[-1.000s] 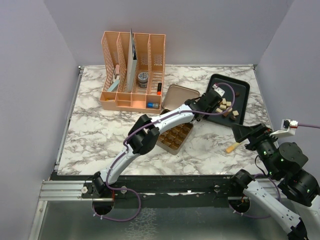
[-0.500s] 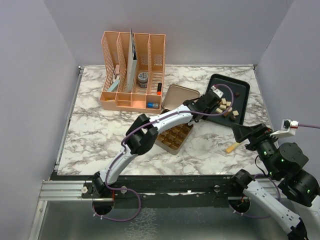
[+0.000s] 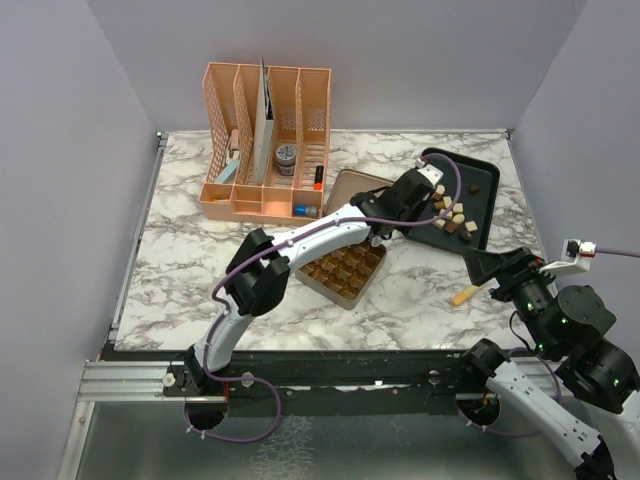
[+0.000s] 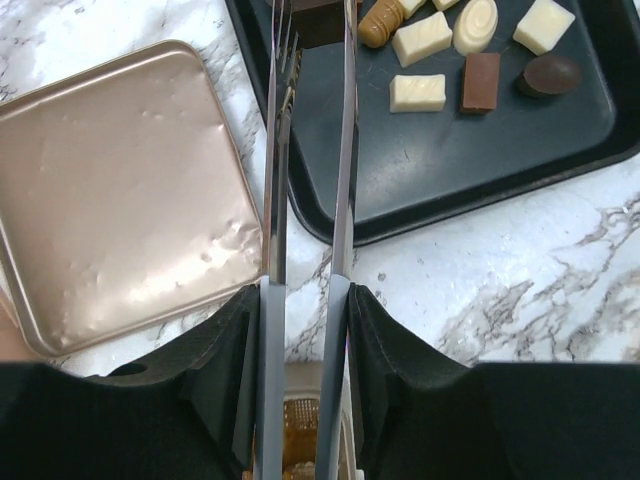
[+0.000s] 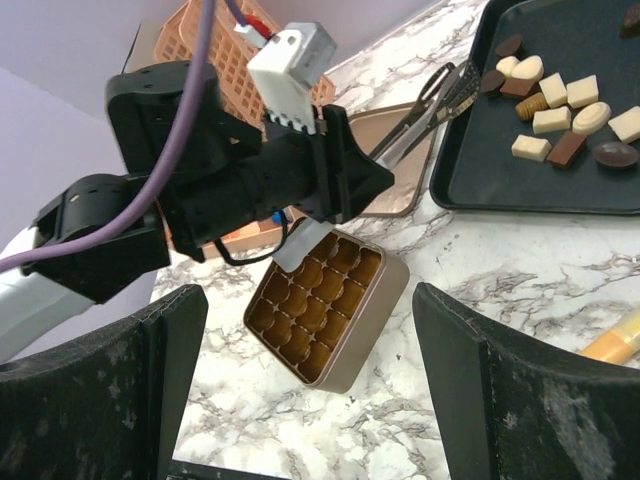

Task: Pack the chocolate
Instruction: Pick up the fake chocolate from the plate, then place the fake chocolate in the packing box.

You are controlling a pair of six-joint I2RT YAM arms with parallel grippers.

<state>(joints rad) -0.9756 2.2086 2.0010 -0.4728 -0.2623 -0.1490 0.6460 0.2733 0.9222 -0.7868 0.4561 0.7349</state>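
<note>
Marble table [image 3: 200, 260]: your left gripper [image 4: 305, 300] clamps tongs [image 4: 345, 150], pinching one dark piece [image 4: 318, 18] over the tray [image 4: 450, 170] edge; right gripper [image 5: 310, 360] gapes empty. Tin [image 5: 330, 300] cells look unfilled, remaining chocolate [image 4: 420, 92] sits on tray, so packing's barely begun

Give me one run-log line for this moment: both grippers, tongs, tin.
left gripper: shut on tongs | tongs: brown piece at tips, over tray | right gripper: open, empty | tin: open

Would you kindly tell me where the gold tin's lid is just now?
In the top view the lid lies behind the gold tin, between the pink organizer and the black tray.
</note>
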